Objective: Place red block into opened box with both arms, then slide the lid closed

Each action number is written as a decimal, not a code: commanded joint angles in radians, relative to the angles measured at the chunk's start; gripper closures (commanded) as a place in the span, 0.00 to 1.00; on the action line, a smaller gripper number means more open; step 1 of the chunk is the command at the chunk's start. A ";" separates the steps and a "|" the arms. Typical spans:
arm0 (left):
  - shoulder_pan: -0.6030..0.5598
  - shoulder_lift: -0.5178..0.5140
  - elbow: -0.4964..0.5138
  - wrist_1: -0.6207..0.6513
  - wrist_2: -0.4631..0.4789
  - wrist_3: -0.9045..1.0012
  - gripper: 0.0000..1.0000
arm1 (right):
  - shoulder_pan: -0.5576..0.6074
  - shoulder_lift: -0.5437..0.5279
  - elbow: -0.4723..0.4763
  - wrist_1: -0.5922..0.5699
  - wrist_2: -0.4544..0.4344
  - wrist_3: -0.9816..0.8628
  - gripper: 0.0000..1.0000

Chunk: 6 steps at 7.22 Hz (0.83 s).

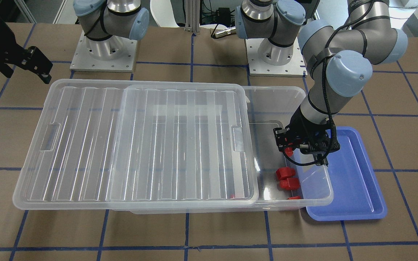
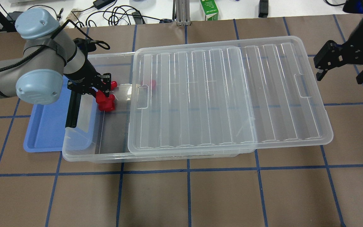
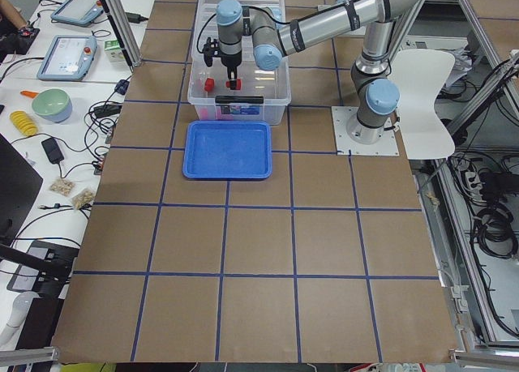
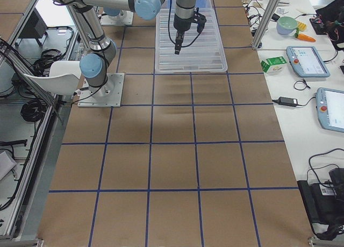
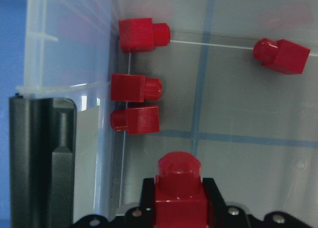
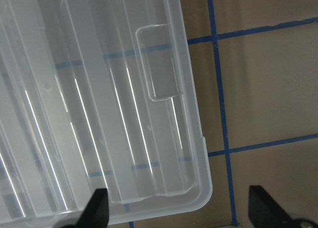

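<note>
Jaws of the left gripper (image 5: 179,200) were clenched on the red block (image 5: 178,171). The block hung stub-outward over the uncovered end of the box (image 2: 74,155), above its floor and not yet touching it. The step in hand looked like the drop. To do it well, I would judge, the gripper should lower until the block was close to the floor. It should aim for the bare patch on the lid side of the blocks already there, so the block did not land on one and bounce. Then it should part the fingers fully and rise straight up, so neither caught the rim or the lid's edge.

Below the held block, 3 other red blocks (image 5: 135,87) lay in a row beside the box's short wall, 2 of them close together. A 4th red block (image 5: 282,55) lay well apart from them, further in, seen through the lid's near edge in the overhead view. Just outside that short wall ran the black bar (image 5: 39,158), and the blue tray (image 1: 354,181) sat right beside that end of the box.

Further along, the lid (image 1: 180,145) rested on the box, slid toward the robot's right so that it covered most of the box and overhung the far end. Past that overhang the right gripper (image 2: 342,70) hovered with its fingers spread wide, gripping nothing, just beyond the lid's corner. Closing would probably call for a level push on that end, near the notch (image 6: 156,64).
</note>
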 commanded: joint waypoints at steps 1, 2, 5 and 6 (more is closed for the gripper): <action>-0.008 0.003 -0.037 0.002 0.006 -0.008 1.00 | 0.116 -0.003 0.003 0.001 0.017 0.128 0.00; -0.008 0.003 -0.047 0.004 0.003 -0.008 0.93 | 0.150 -0.006 0.005 0.001 0.017 0.149 0.00; -0.008 0.004 -0.034 0.007 0.006 -0.007 0.00 | 0.177 -0.025 0.041 -0.010 0.015 0.213 0.00; -0.007 0.007 -0.033 0.007 0.006 -0.007 0.00 | 0.181 -0.032 0.041 -0.004 0.017 0.213 0.00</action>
